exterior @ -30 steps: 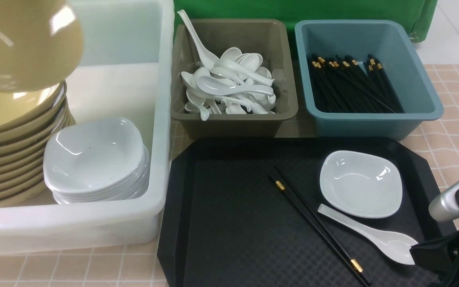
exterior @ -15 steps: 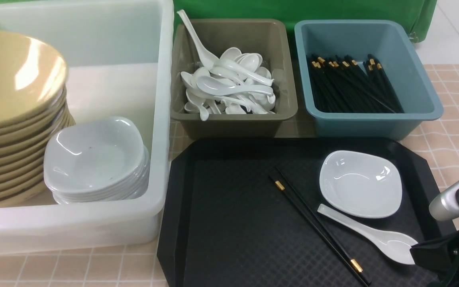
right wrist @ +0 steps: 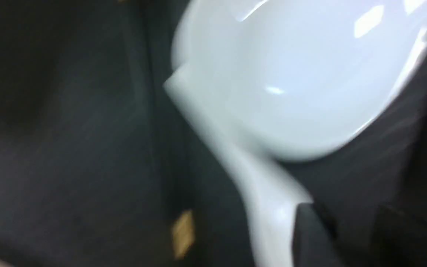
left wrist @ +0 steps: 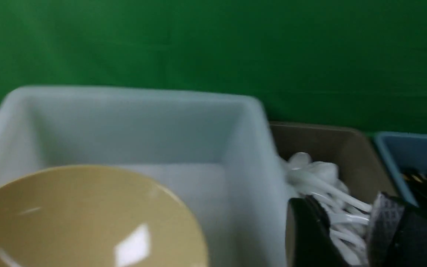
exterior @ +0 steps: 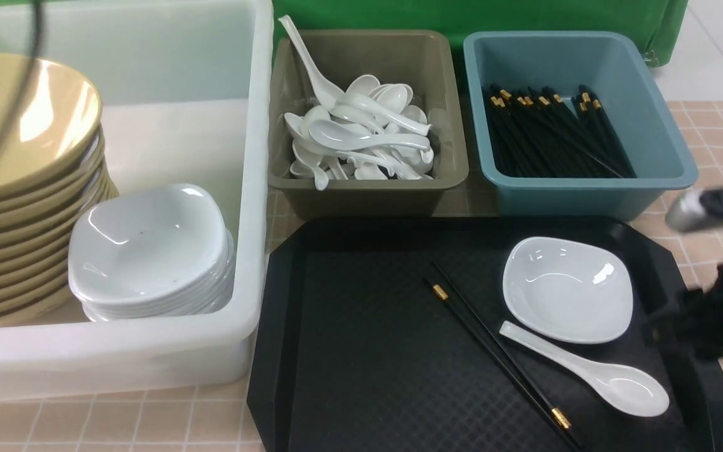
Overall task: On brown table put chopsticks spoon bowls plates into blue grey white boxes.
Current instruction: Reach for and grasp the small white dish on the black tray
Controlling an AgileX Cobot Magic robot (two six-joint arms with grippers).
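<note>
The black tray [exterior: 368,376] looks like matt plastic, its floor rough with a fine diamond emboss. On it, the white plate [exterior: 567,290] and the spoon [exterior: 587,370] are glossy and smooth with bright highlights. The chopsticks [exterior: 493,351] are smooth black with shiny gold bands. Left of the tray, the white box [exterior: 255,188] is smooth translucent plastic, and the yellow bowls [exterior: 22,125] in it gleam. Behind the tray, the grey box [exterior: 368,194] and the blue box [exterior: 587,194] are satin plastic, and the green cloth [exterior: 462,16] is matt.

A black octagonal tray [exterior: 361,351] lies in front of a green cloth backdrop [exterior: 524,16].
</note>
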